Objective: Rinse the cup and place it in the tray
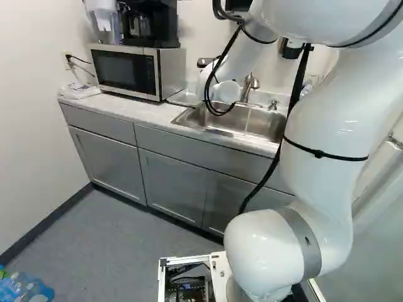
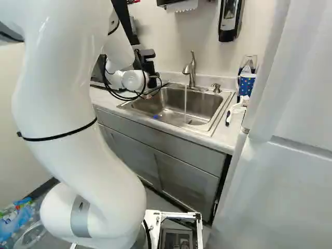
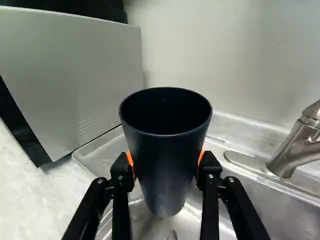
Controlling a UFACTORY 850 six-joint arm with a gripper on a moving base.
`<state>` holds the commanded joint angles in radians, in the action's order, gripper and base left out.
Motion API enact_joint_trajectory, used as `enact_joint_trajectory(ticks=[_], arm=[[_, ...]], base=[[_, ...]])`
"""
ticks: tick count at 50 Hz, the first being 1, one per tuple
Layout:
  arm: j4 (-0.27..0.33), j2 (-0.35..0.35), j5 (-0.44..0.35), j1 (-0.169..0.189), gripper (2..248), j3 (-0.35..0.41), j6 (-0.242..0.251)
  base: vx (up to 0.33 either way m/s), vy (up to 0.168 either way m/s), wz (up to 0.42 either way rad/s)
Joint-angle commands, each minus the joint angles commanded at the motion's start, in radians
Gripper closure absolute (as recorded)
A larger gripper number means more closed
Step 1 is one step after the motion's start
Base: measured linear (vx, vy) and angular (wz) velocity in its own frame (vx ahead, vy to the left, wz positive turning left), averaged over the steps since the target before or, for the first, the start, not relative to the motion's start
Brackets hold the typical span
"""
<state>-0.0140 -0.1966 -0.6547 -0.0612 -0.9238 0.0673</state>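
1. With gripper (image 2: 153, 83), clamping one dark cup (image 3: 166, 160) upright between two fingers (image 3: 121, 200), above one sink (image 3: 260, 200).
2. Flanking gripper, cut off in wrist view: one microwave (image 3: 75, 75), one faucet (image 3: 287, 160).
3. Inside cup, too dark to tell.

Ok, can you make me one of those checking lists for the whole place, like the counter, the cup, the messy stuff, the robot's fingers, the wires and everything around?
Surface: pale counter with a steel sink set into it.
Cup: dark blue, mouth up, held beside the tap, not under it.
Water: running from the tap into the sink.
Tray: nothing seen that I can be sure is one.
Clutter: dotted cup near the sink; bottles on the floor.
Fingers: shut on the cup, one on each side.
Cables: black ones loop off the arm; a plug is in the wall.
Surroundings: microwave on the counter, coffee maker on top of it.
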Motion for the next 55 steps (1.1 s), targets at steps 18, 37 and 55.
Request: enact_joint_trajectory(ticks=[18, 37, 55], arm=[[0.0, -0.077, 0.0, -0.033, 124, -0.088, 0.0], [0.0, -0.175, -0.002, -0.044, 124, -0.198, 0.0], [0.0, -0.289, -0.02, -0.058, 124, -0.301, 0.0]], base=[[0.0, 0.0, 0.0], [0.0, 0.0, 0.0], [0.0, 0.0, 0.0]])
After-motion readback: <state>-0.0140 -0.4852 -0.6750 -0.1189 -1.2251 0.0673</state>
